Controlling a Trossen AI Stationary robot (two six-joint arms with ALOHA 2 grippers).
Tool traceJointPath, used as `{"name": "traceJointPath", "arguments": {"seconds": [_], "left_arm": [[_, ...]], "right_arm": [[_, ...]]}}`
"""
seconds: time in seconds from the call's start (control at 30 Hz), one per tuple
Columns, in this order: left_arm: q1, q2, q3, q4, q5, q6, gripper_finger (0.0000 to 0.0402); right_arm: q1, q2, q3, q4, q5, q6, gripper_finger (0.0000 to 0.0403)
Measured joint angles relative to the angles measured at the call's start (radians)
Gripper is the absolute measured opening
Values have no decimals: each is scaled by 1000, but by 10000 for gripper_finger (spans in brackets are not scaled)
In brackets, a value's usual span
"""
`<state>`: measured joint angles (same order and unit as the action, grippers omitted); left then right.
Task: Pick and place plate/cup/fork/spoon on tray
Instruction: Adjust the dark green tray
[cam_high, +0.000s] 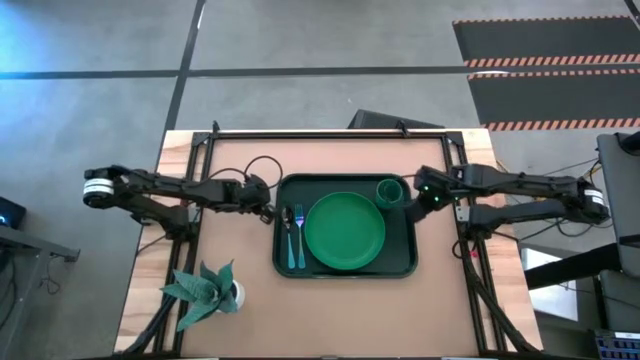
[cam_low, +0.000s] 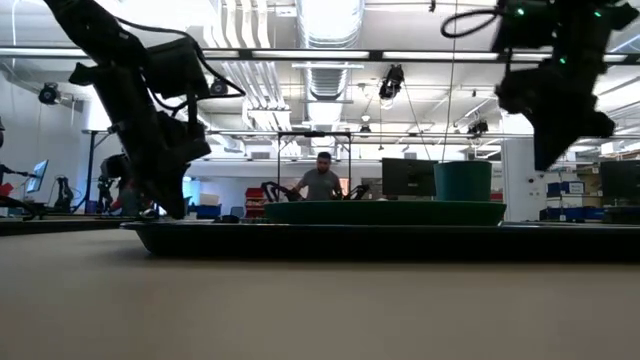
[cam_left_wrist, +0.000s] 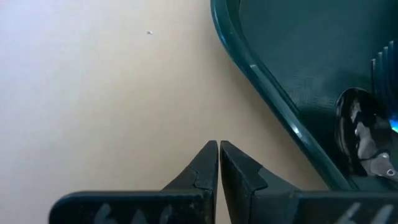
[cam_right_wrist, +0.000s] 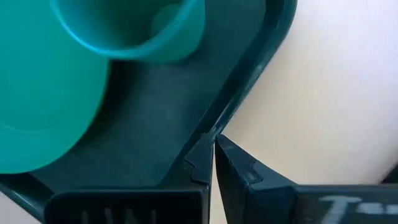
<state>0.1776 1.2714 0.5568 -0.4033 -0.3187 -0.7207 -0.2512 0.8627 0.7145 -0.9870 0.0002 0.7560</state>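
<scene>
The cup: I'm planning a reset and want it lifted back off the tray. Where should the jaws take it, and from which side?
Probably by the rim wall, coming straight down. The cup stands upright, mouth open, in the tray's far right corner, close beside the plate. One finger inside the mouth and one outside suits that. The right gripper, shut over the tray's right edge, is nearest.

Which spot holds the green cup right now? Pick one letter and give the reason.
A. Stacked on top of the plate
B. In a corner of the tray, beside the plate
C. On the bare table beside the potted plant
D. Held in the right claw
B: in the high view the cup stands in a corner of the tray, just off the plate, and the right claw is shut and empty.
</scene>
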Motion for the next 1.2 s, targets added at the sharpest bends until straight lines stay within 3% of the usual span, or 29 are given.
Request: {"name": "traceJointPath", "arguments": {"seconds": [0.43,0.77,1.2], "left_arm": [[0,-9,0,-10,11,-4,0],[0,-9,0,-10,20,-4,0],[0,-9,0,-10,31,-4,0]], "right_arm": [[27,11,-249,234,-63,111,8],[27,54,-258,282,-54,72,8],[26,55,-269,211,-20,29,8]]}}
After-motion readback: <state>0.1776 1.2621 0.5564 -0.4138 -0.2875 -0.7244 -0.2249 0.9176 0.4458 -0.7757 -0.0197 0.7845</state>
